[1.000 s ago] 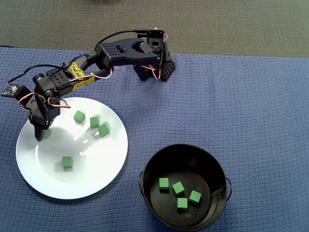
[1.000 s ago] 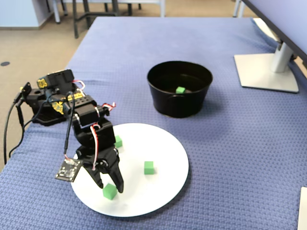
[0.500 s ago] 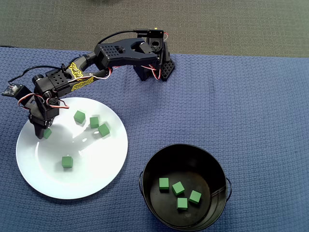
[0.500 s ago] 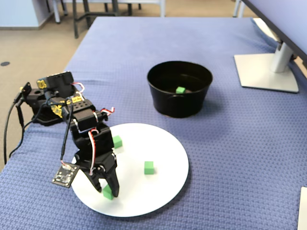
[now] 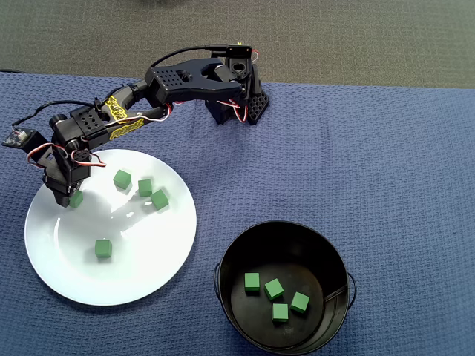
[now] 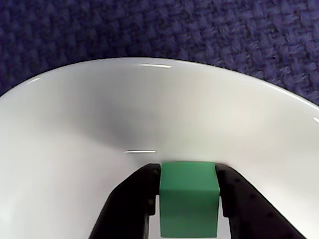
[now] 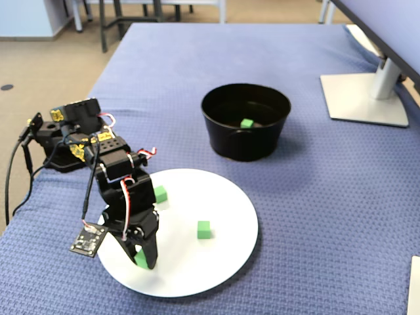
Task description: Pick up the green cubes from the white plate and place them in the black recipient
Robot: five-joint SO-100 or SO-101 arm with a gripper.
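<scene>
Jaws clamped on one green cube [image 6: 189, 205] at the nine o'clock edge of the white plate [image 5: 141, 274]; gripper [image 5: 73, 199] down there, four more cubes on the plate, four inside the black recipient [image 5: 326, 256]

The arm [image 5: 171, 89] is built from matte black plastic segments, blocky and angular, several of them perforated with rows of small round holes. Its base [image 5: 239, 100] is a black flared block with a ribbed, latticed side. Yellow stickers with black markings [image 5: 119, 115] wrap the forearm segment. Thin red, white and black servo wires [image 7: 128, 190] loop loosely between the joints, and a thicker black cable [image 5: 182, 53] arches from the base over the upper segment. A small dark circuit board [image 7: 86, 240] sits at the wrist on a black bracket. The gripper [image 6: 187, 199] has two smooth black fingers [image 6: 127, 204] that taper toward their tips.
</scene>
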